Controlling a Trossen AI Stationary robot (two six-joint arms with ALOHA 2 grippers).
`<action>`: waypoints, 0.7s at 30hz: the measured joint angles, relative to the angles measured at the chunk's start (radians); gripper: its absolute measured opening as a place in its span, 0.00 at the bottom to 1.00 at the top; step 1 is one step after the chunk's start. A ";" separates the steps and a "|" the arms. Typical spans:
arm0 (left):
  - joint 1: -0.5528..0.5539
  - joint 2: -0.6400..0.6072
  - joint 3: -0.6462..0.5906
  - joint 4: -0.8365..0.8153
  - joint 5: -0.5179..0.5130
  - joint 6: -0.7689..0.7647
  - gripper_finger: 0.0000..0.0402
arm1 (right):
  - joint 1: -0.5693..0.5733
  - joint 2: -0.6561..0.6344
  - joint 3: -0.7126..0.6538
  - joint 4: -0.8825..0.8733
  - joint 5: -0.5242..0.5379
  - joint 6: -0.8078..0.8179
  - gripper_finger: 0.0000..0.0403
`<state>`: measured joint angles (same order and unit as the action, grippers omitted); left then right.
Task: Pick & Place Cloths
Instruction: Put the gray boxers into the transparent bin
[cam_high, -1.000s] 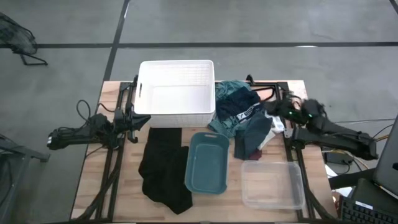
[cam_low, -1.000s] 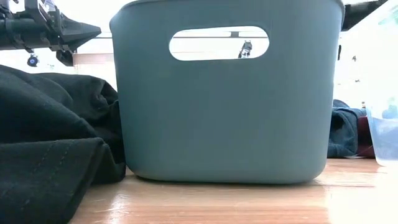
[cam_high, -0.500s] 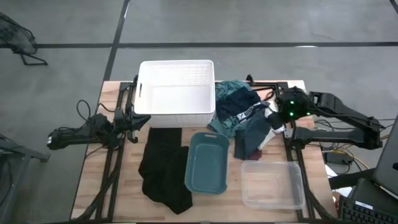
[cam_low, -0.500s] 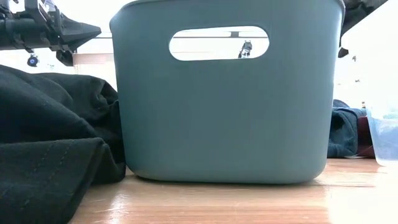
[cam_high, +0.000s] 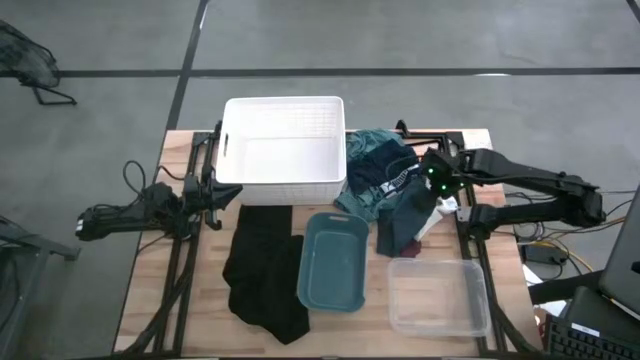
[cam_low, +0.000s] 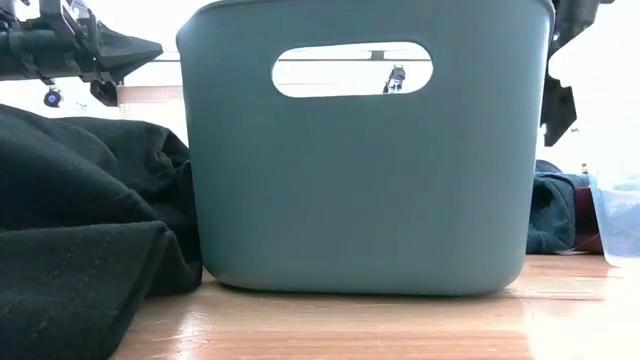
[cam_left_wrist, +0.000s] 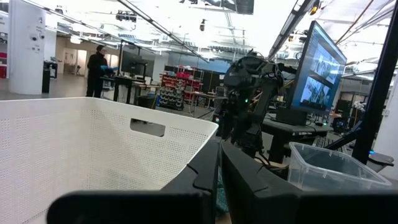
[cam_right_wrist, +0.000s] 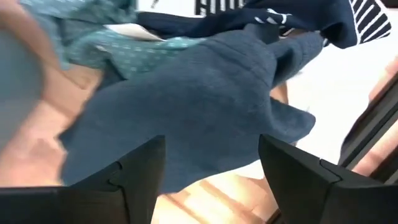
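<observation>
A pile of cloths lies right of the white basket: a teal one (cam_high: 368, 148), a navy one with white lettering (cam_high: 388, 176), a slate-blue one (cam_high: 404, 218), a maroon edge (cam_high: 417, 243) and a small white one (cam_high: 446, 206). A large black cloth (cam_high: 264, 272) lies spread at the near left. My right gripper (cam_high: 432, 184) hangs open just over the pile; in its wrist view its fingers (cam_right_wrist: 142, 163) stand either side of the slate-blue cloth (cam_right_wrist: 199, 106) without touching. My left gripper (cam_high: 214, 196) waits shut by the basket's left corner.
The white basket (cam_high: 285, 112) stands at the far middle, a teal bin (cam_high: 312, 262) near the middle, a clear bin (cam_high: 438, 297) at the near right. Part of the black metal frame (cam_high: 432, 136) lies behind the pile. A person (cam_left_wrist: 98, 65) stands far off in the room.
My right gripper has swung from the table's right edge toward the left, out over the pile of cloths, and has come down, now showing at the low view's upper right. The cloths lie as before.
</observation>
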<state>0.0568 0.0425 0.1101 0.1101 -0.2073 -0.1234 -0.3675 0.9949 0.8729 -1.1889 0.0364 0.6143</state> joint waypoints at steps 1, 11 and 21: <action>0.000 0.000 0.000 0.000 0.000 0.000 0.06 | -0.001 0.007 -0.012 0.009 0.006 -0.004 0.62; 0.000 0.000 0.000 0.000 0.000 0.000 0.06 | -0.002 0.058 -0.103 0.137 0.028 -0.016 0.50; 0.000 0.000 0.000 0.000 0.000 0.000 0.06 | -0.004 0.134 -0.103 0.201 0.014 -0.039 0.16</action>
<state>0.0570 0.0425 0.1097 0.1097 -0.2073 -0.1234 -0.3714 1.1286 0.7700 -0.9874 0.0500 0.5750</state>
